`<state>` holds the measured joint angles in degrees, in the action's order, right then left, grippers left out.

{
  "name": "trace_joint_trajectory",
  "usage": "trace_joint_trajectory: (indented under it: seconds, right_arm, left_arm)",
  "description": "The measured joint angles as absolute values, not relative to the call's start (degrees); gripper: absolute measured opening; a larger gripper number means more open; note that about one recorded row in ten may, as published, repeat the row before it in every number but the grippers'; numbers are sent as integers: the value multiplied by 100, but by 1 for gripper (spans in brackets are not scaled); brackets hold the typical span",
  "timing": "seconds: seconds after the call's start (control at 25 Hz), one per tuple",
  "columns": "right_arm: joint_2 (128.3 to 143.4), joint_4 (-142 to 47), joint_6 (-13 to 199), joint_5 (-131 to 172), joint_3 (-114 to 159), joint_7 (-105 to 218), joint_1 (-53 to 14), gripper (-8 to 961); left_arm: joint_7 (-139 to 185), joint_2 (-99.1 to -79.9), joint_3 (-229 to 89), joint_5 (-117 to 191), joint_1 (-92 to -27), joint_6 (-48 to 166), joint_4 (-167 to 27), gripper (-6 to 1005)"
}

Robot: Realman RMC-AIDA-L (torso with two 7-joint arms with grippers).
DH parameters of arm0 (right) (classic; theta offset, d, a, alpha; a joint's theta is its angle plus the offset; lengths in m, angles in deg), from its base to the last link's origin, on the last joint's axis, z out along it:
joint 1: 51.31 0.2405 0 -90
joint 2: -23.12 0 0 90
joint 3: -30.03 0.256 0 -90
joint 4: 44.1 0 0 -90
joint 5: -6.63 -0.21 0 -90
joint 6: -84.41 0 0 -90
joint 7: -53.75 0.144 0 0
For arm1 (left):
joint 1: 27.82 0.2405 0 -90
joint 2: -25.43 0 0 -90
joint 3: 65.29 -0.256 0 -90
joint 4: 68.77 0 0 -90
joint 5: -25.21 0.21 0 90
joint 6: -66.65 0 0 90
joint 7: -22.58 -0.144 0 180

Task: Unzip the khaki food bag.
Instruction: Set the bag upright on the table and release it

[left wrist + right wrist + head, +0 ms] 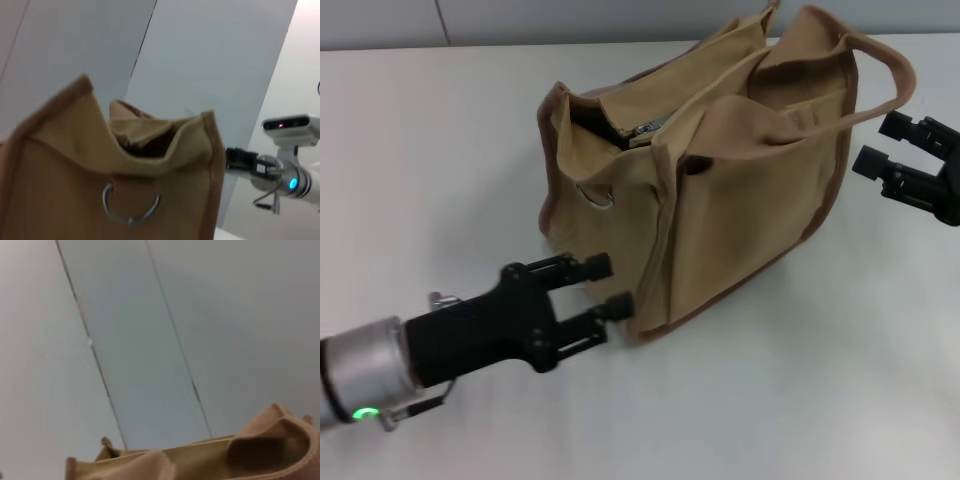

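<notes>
The bag sits mid-counter, its top zipper gaping at the near end. Both pincers are open and hold nothing: left pincer beside the bag's lower corner, probably to brace it, right pincer by the far handle.

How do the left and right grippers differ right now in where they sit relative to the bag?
The left gripper is at the bag's near lower corner, fingertips about touching the end panel; the right gripper hangs off the far end, clear of the fabric, beside a loop handle. The left one shows part of its arm in the head view; the right one is cut off by the frame edge. Both are open and hold nothing.
</notes>
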<state>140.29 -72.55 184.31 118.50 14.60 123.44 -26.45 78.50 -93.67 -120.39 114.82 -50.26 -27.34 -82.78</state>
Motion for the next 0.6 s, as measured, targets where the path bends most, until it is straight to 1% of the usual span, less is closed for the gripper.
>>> trace_joint_trajectory:
  seconds: [0.04, 0.2, 0.48, 0.6]
  right_arm:
    - [14029, -7243, 18401, 11844, 1472, 12344, -2641, 851]
    - [14056, -7231, 18316, 11841, 1499, 12344, -2599, 851]
    - [14061, -7231, 18272, 11836, 1500, 12344, -2560, 850]
    - [14067, -7231, 18256, 11834, 1500, 12344, -2547, 850]
  left_arm:
    - [7850, -9367, -12039, 11482, -5026, -2734, -8278, 481]
    - [6726, -9372, -11961, 11374, -5469, -2412, -7245, 614]
    - [5618, -9375, -11475, 11308, -5817, -2023, -6286, 846]
    - [5035, -9376, -11081, 11348, -5927, -1796, -5897, 845]
